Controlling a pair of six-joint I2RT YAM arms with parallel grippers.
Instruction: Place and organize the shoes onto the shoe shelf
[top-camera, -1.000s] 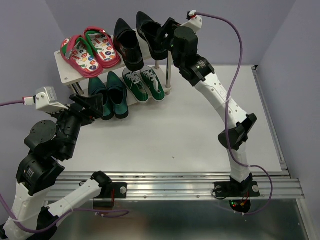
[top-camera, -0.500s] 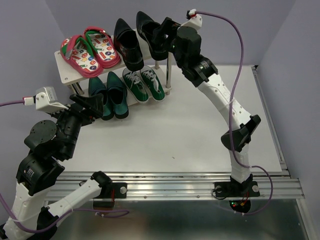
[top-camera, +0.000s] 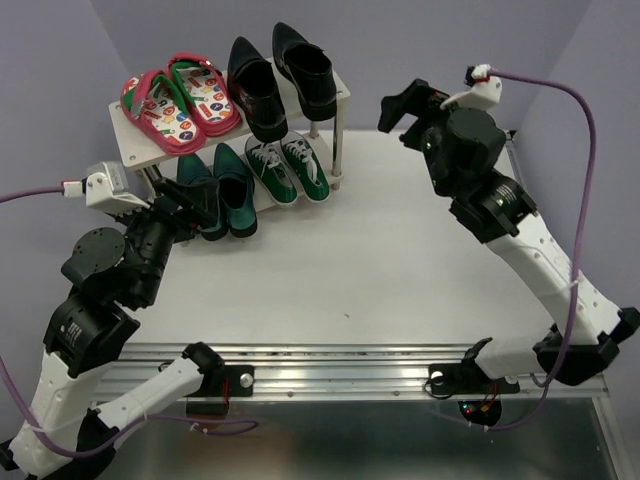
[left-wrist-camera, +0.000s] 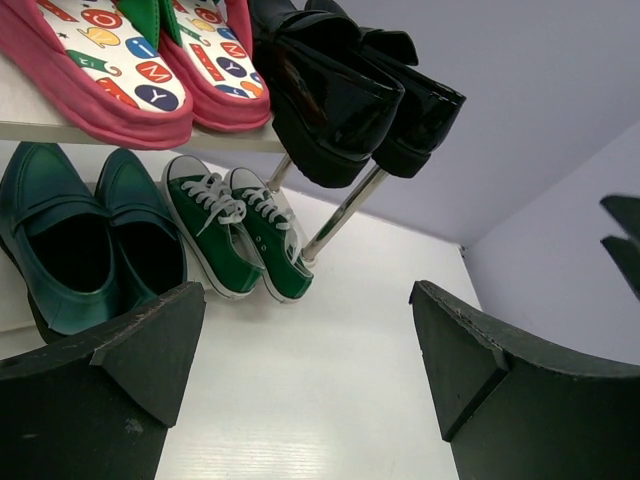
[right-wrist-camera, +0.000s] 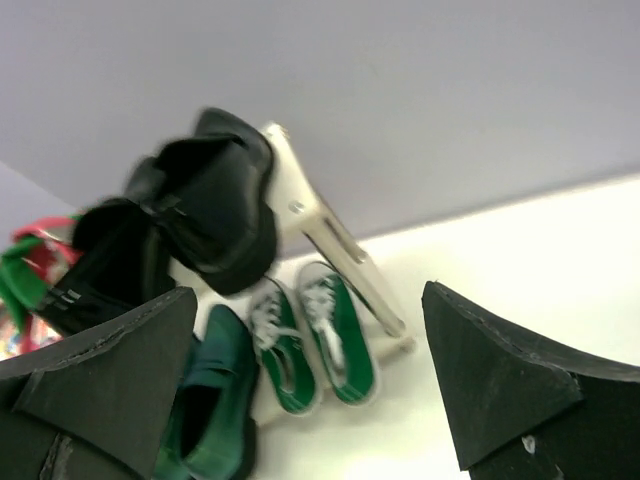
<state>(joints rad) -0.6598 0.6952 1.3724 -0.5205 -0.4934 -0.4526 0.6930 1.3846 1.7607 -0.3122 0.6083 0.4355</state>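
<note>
The shoe shelf (top-camera: 135, 150) stands at the back left. On its top board lie red flip-flops (top-camera: 180, 98) and the black dress shoes (top-camera: 280, 75). The lower board (left-wrist-camera: 10, 315) carries the teal dress shoes (top-camera: 222, 190) and the green sneakers (top-camera: 288, 168). My right gripper (top-camera: 398, 108) hangs open in the air to the right of the shelf, holding nothing. Its wrist view shows the black shoes (right-wrist-camera: 205, 210), sneakers (right-wrist-camera: 310, 345) and teal shoes (right-wrist-camera: 215, 400) beyond the open right gripper (right-wrist-camera: 308, 325). My left gripper (left-wrist-camera: 305, 325) is open and empty, high in front of the teal shoes (left-wrist-camera: 70, 230) and sneakers (left-wrist-camera: 235, 235).
The shelf's metal leg (left-wrist-camera: 335, 220) stands just right of the sneakers. The black shoes' heels (left-wrist-camera: 350, 95) overhang the top board's front edge. White table (top-camera: 400, 260) stretches in front and to the right of the shelf, with purple walls behind and a metal rail (top-camera: 350, 360) at the near edge.
My right gripper opened off the black shoe on the top board and pulled back to the right, well away from the shelf. The shoe stays there. My left arm shifted slightly.
</note>
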